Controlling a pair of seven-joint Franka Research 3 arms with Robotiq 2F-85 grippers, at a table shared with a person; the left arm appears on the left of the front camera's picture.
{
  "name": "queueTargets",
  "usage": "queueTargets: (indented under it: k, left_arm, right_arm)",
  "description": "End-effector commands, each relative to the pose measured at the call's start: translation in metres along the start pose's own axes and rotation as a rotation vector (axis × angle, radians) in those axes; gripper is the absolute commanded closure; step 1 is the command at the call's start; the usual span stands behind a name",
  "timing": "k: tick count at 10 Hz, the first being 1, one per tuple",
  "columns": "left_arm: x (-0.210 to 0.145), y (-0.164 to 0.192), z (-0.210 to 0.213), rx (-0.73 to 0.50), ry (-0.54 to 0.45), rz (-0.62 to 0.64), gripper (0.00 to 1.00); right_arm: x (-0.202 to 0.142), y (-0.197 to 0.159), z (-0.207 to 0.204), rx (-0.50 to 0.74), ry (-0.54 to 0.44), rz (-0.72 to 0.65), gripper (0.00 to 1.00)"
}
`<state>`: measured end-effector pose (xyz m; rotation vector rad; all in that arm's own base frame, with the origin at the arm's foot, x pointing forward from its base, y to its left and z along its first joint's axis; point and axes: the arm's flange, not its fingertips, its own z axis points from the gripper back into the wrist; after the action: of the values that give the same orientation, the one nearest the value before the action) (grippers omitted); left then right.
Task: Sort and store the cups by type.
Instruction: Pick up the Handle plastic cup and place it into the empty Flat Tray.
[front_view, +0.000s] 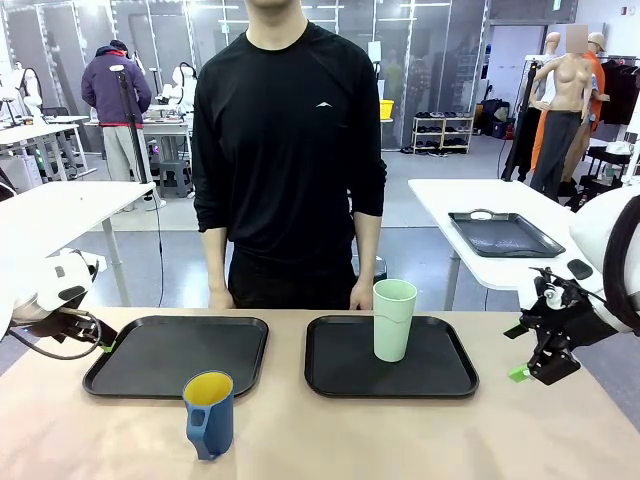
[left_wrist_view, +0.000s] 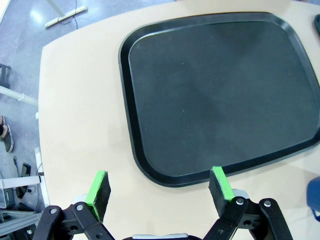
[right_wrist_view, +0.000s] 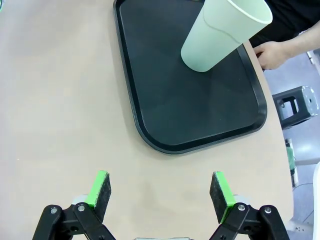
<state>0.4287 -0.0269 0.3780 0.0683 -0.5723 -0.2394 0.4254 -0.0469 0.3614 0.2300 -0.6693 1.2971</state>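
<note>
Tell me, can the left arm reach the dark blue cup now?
Probably yes: the left gripper is open, and only the flat left tray's corner lies between it and the blue cup.

the front view looks from the robot's side, fairly low, across the tabletop (front_view: 300, 440) toward a person (front_view: 290, 150) standing at its far edge. the left wrist view looks steeply down from close above the left pincer (left_wrist_view: 159, 175) onto the left tray (left_wrist_view: 220, 95), which the front view also takes in. the right wrist view looks down the same way over the right pincer (right_wrist_view: 160, 175) onto the right tray (right_wrist_view: 190, 110) and the mint-green tumbler (right_wrist_view: 225, 32), both shared with the front view. the person's hand (right_wrist_view: 272, 52) sits at its upper right.
</note>
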Motion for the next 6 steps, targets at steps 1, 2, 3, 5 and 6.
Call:
queueTargets:
  k: [1,2,3,5,6]
  left_arm:
    - [-0.0002,-0.0002,-0.0001,0.003,0.004,-0.008,0.0]
    - [-0.0002,-0.0002,-0.0001,0.003,0.004,-0.008,0.0]
    - [-0.0002,-0.0002,-0.0001,0.003,0.004,-0.008,0.0]
    - [-0.0002,-0.0002,-0.0001,0.003,0.004,-0.008,0.0]
    - [-0.0002,-0.0002,-0.0001,0.003,0.004,-0.008,0.0]
  right_arm:
    - [-0.001,-0.0009,0.0008,0.004,0.0,-0.002,0.0]
    - [-0.001,-0.0009,0.0008,0.004,0.0,-0.002,0.0]
    - [-0.001,-0.0009,0.0008,0.004,0.0,-0.002,0.0]
    - [-0.001,-0.0009,0.0008,0.004,0.0,-0.002,0.0]
    - [-0.001,-0.0009,0.0008,0.004,0.0,-0.002,0.0]
